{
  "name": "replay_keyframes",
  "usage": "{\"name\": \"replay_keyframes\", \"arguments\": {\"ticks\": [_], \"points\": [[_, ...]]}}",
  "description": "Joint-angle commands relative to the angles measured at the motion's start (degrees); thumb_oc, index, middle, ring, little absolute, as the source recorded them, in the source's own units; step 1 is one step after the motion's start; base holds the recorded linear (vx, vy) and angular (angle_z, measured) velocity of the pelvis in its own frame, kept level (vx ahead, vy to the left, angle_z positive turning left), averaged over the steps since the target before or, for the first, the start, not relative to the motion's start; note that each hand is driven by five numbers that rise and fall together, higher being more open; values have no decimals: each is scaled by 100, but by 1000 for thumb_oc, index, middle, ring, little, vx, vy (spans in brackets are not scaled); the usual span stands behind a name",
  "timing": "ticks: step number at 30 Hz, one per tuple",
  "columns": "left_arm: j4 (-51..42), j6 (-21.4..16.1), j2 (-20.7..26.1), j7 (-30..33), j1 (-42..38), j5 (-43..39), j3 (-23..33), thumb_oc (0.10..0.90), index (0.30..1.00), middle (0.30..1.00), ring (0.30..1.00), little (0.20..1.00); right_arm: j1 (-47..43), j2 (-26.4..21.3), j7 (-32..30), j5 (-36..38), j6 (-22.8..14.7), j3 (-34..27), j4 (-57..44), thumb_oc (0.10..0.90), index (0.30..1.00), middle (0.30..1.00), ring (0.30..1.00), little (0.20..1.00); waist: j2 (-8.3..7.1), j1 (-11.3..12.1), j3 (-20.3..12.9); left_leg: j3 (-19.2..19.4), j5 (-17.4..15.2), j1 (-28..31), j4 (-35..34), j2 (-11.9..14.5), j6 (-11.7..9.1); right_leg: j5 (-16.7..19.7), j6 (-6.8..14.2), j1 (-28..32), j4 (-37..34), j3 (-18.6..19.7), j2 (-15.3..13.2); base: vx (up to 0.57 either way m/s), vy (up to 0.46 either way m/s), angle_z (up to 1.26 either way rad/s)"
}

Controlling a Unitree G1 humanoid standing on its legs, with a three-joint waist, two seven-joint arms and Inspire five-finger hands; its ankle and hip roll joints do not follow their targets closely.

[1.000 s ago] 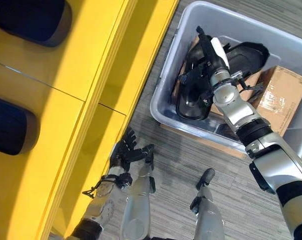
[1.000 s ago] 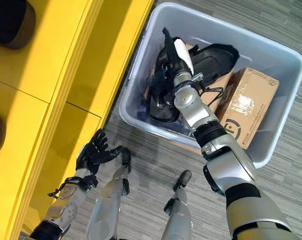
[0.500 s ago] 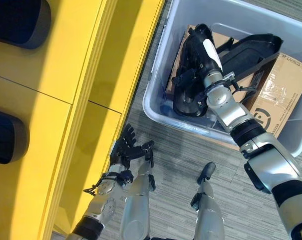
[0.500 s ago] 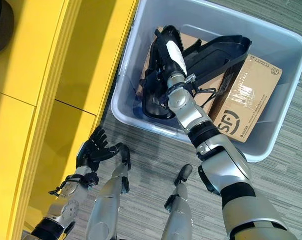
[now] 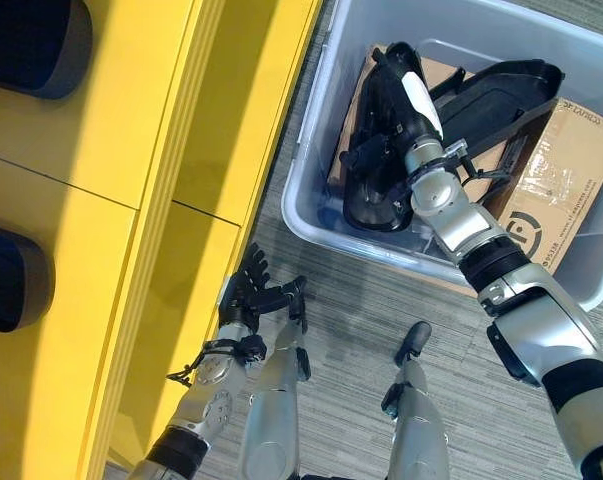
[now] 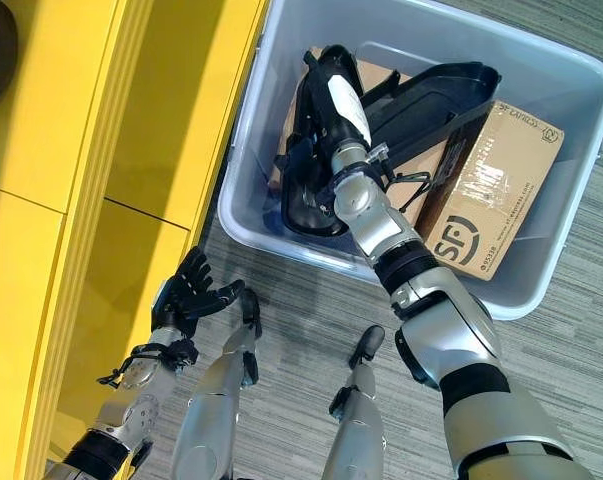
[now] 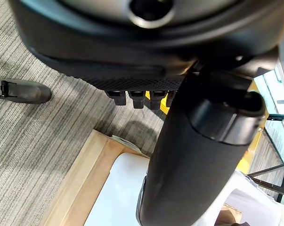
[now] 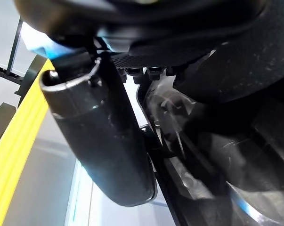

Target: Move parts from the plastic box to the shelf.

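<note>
Your right hand (image 5: 399, 95) reaches into the plastic box (image 5: 326, 120) and lies against the curved black part (image 5: 373, 190) at the box's left side. The hand, with the white cover on its back, runs along the part's upper edge, and in the right wrist view the thumb (image 8: 97, 136) sits just beside the part's glossy wall. You cannot tell from these views whether the fingers have curled round the rim or merely rest on it.

Watch the lift. If the hold is only a light pinch on the rim, the part is likely to swing or slip back into the box. A second long black part (image 5: 486, 95) lies across the far side, touching or overlapping the first, and could catch on it and be dragged up with it. A cardboard carton (image 5: 561, 170) fills the right side of the box, so there is little room to tilt the part free that way.

Your left hand (image 5: 249, 300) hangs low, fingers spread and holding nothing, just beside the yellow shelf (image 5: 131, 200) to the left of the box. Two dark parts (image 5: 21, 45) already rest on the shelf.
</note>
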Motion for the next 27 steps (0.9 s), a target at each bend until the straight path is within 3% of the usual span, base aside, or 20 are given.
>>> {"name": "replay_keyframes", "arguments": {"ticks": [1,16,27], "points": [[-507,-445,142,28,47,-65,8,900,1000,1000,1000,1000,-635,-322,-183,-287,-160,-5,-306,900,1000,1000,1000,1000,120,-117,131,-97,-502,270,449,541,-479,-221,340,616,807,291,-350,0,0,0],[-305,-349,122,-33,129,82,46,900,1000,1000,1000,1000,642,-496,-118,22,-260,-712,-1374,900,1000,1000,1000,1000,119,-266,-17,-41,-500,655,446,664,-515,-466,277,720,975,404,-287,-8,-9,-6],[-237,-205,97,-97,356,278,142,900,1000,1000,1000,1000,2208,-567,55,101,-416,-1282,-2726,900,1000,1000,1000,1000,156,-458,-99,64,-490,952,466,853,-544,-779,200,722,1148,539,-192,-12,-25,-7]]}}
